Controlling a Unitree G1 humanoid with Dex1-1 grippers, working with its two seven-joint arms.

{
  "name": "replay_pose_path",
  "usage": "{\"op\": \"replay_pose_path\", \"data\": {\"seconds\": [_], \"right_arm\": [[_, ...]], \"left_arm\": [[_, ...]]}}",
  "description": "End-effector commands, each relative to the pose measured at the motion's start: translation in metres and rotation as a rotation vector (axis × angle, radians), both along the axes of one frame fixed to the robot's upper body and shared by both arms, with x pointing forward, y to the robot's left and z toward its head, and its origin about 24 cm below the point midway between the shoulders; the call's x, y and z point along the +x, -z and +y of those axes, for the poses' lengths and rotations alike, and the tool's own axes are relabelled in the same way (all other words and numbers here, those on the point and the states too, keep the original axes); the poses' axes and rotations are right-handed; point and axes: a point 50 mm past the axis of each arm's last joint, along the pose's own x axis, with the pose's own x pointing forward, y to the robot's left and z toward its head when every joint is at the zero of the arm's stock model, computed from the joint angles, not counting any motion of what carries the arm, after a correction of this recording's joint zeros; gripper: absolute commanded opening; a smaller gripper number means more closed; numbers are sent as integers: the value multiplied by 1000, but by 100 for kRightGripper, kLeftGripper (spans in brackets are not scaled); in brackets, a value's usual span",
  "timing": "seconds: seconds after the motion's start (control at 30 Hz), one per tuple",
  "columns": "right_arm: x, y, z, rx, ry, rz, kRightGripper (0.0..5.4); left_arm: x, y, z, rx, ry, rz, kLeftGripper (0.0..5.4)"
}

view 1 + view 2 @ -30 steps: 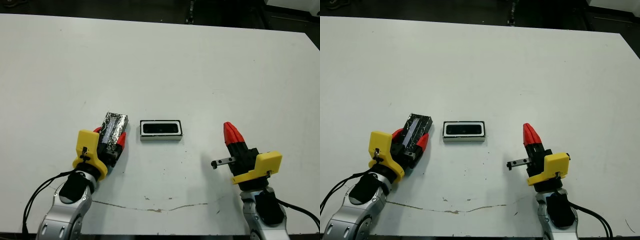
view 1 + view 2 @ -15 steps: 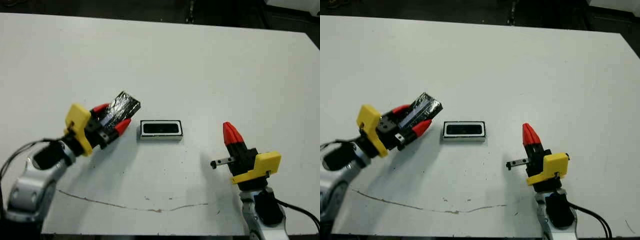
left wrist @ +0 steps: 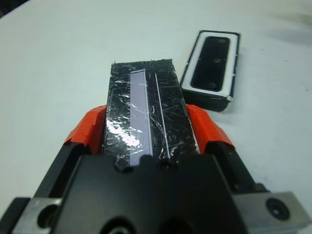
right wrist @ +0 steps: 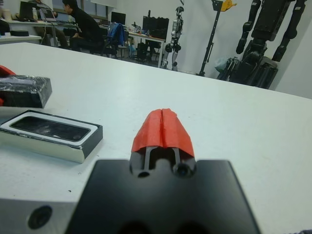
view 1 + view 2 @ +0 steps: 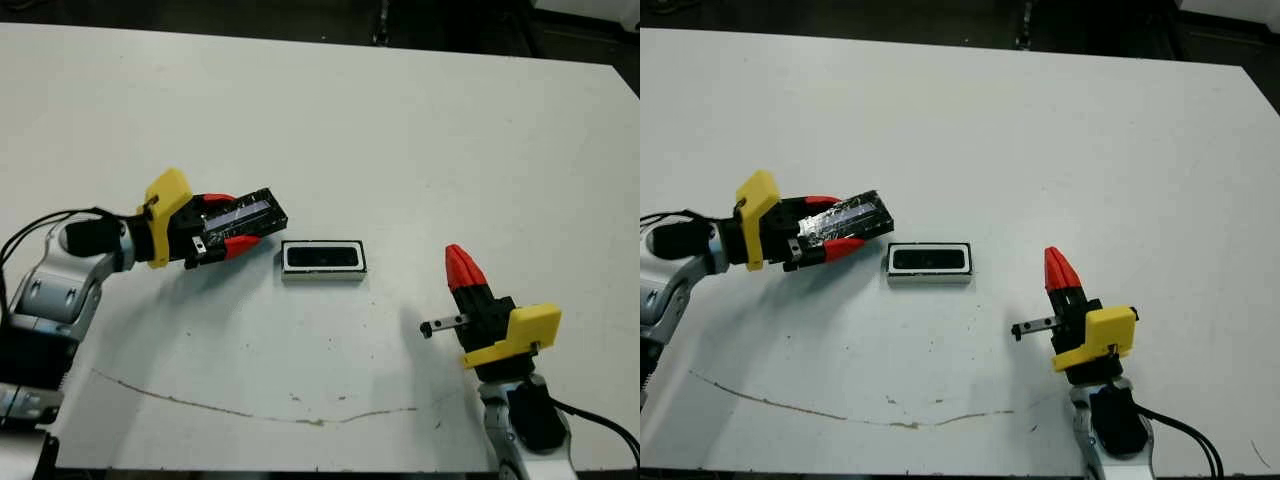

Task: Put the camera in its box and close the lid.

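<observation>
Your left pincer (image 5: 232,226) is clamped on the lid (image 5: 245,213), one red fingertip (image 3: 88,127) on each long edge, the speckled face and its pale stripe turned up. It carries the lid clear of the bench (image 5: 400,130), with the lid's free end pointing toward the box (image 5: 322,260).

The box sits on the bench just beyond that free end and a little to one side, not touching the lid. The camera (image 3: 210,64) lies inside the box, a dark glossy bar framed by the white inner walls. The box stands uncovered.

Your right pincer (image 5: 462,271) is pressed shut on nothing, its two red tips meeting in a point. It is well apart from the box, which lies off to its left. In the right wrist view a seated person (image 4: 84,27) shows far beyond the bench.
</observation>
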Motion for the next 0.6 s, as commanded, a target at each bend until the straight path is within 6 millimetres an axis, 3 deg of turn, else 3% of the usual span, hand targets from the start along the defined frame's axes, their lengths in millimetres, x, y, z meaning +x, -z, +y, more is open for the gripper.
{"op": "replay_pose_path", "data": {"seconds": [0.03, 0.23, 0.6], "right_arm": [[-1, 1, -4, -13, 9, 19, 0], [-1, 2, -4, -4, 6, 25, 0], [-1, 2, -4, -10, 1, 26, 0]], "left_arm": [[3, 3, -2, 4, 38, 50, 328], [7, 8, -2, -121, 75, 159, 328], [12, 14, 2, -263, 39, 196, 328]]}}
